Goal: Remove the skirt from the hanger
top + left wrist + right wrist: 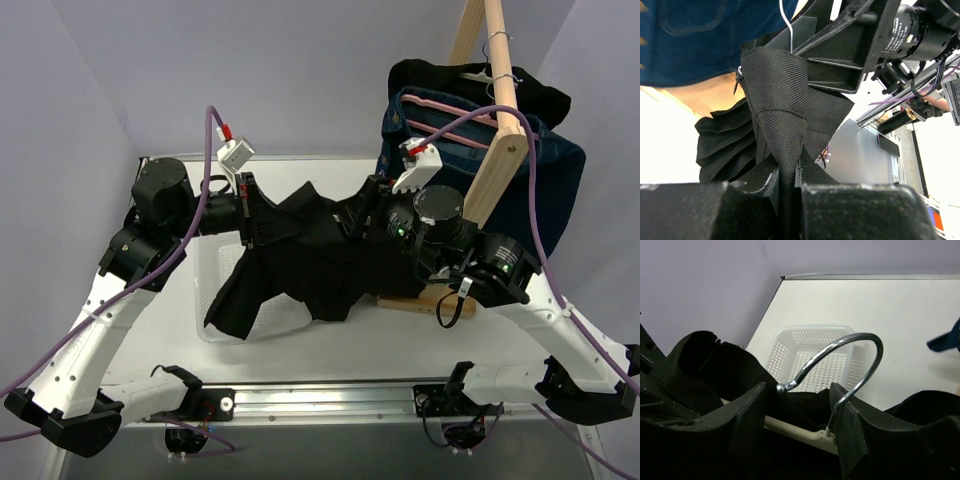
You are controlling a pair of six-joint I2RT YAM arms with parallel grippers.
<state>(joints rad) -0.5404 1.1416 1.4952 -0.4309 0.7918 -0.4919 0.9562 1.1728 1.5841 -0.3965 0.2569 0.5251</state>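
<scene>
The black skirt (pixel 300 262) stretches between my two grippers above the table, its pleats drooping to the lower left. My left gripper (pixel 262 222) is shut on a fold of the skirt's waistband (pixel 785 85), pinched tight between the fingers (pixel 799 160). My right gripper (pixel 799 387) stands half closed astride the hanger's metal hook (pixel 855 340) and cream bar (pixel 795 432). Its right finger lies against the hook's stem, and a small gap shows at the left finger. The black skirt fabric (pixel 715 360) drapes over the hanger. In the top view the hanger is hidden under cloth and gripper (pixel 365 215).
A white perforated basket (pixel 212 292) sits under the skirt on the left. A wooden rack (pixel 500 100) at the back right carries a blue denim garment (pixel 560 170), a black top and a pink hanger (pixel 450 110). The rack's wooden foot (pixel 420 300) lies under my right arm.
</scene>
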